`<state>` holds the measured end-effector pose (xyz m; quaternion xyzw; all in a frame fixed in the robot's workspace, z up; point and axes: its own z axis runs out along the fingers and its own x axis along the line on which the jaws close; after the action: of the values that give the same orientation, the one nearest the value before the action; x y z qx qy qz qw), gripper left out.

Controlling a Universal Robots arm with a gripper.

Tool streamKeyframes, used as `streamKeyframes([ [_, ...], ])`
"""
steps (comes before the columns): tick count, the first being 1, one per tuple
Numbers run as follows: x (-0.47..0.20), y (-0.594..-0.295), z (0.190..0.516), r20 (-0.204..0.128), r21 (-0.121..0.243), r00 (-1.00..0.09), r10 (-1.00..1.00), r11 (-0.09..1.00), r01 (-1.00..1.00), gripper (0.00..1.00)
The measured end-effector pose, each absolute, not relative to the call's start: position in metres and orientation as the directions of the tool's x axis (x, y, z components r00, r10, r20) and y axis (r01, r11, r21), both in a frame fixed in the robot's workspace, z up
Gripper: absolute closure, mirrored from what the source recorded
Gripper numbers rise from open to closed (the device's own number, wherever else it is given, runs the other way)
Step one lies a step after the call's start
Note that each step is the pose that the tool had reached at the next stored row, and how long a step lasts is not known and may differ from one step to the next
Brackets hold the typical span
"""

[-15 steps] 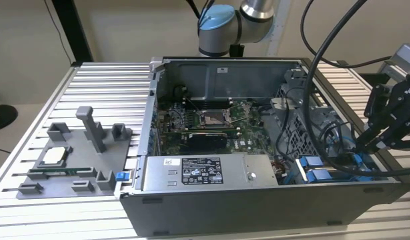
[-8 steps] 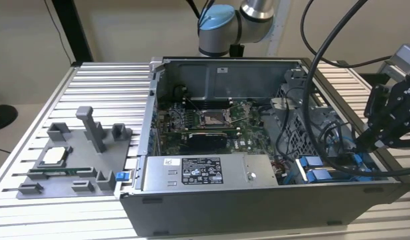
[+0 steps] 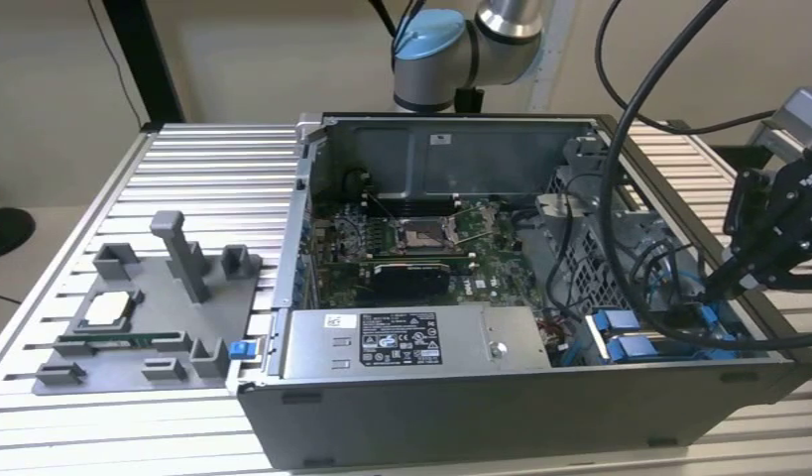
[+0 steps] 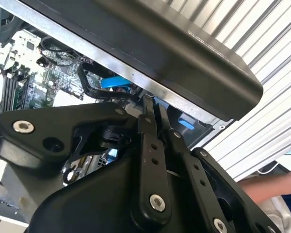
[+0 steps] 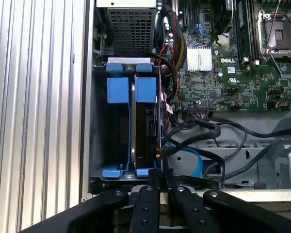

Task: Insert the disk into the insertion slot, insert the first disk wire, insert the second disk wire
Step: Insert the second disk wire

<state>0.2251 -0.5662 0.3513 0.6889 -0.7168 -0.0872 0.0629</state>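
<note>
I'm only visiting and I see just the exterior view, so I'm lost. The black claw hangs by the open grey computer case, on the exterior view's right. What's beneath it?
Observer: In the first wrist view the gripper hangs over the rectangular grey metal drive bay with bright blue plastic clips.
Visitor: Is anything in that bay?
Observer: Yes. The flat disk in its bright blue plastic carrier frame stands on edge in one of the bay's two compartments.
Visitor: Is the claw open?
Observer: No. In the second wrist view its fingers lie close together, near a looped black cable. I cannot tell whether they pinch anything.
</note>
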Motion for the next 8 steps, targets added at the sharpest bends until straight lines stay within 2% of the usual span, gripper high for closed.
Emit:
streamKeyframes([
  [8, 0.214, -0.566, 0.37, -0.038, 0.212, -0.043, -0.998, 0.034, -0.977, 1.0],
])
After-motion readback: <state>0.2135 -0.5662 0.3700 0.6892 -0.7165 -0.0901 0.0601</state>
